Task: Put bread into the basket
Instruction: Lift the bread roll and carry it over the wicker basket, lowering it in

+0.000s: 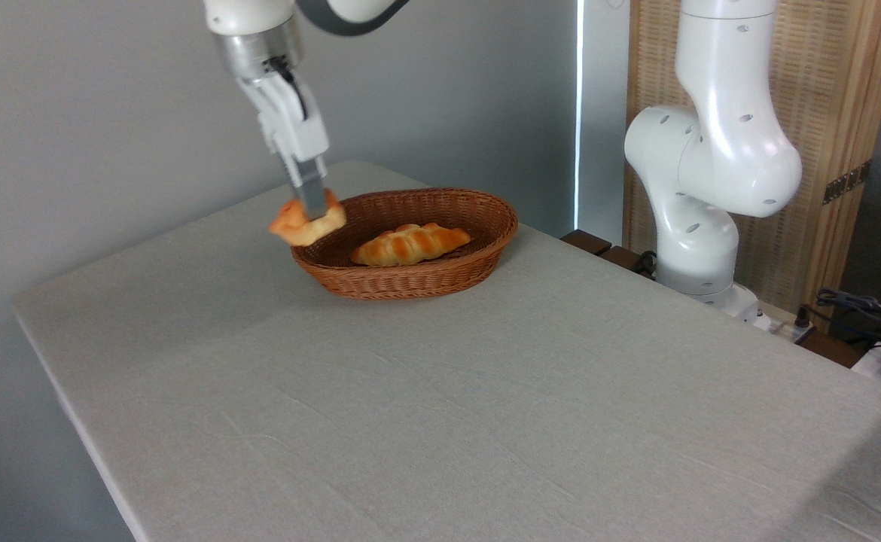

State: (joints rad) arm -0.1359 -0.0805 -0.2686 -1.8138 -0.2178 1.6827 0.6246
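Clamping the bread between its fingers, the end effector holds it in the air at the left rim of the basket, whose open middle, with a braided loaf, lies to the right.

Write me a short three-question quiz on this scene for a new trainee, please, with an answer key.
1. True or false: the tool is shut on the bun.
2. What already lies inside the basket?
A. a braided loaf
B. an apple
C. nothing
3. Fill in: the bun hangs at the basket's ____ rim as the picture shows it, off the table.

Key:
1. True.
2. A, the braided loaf.
3. Left.
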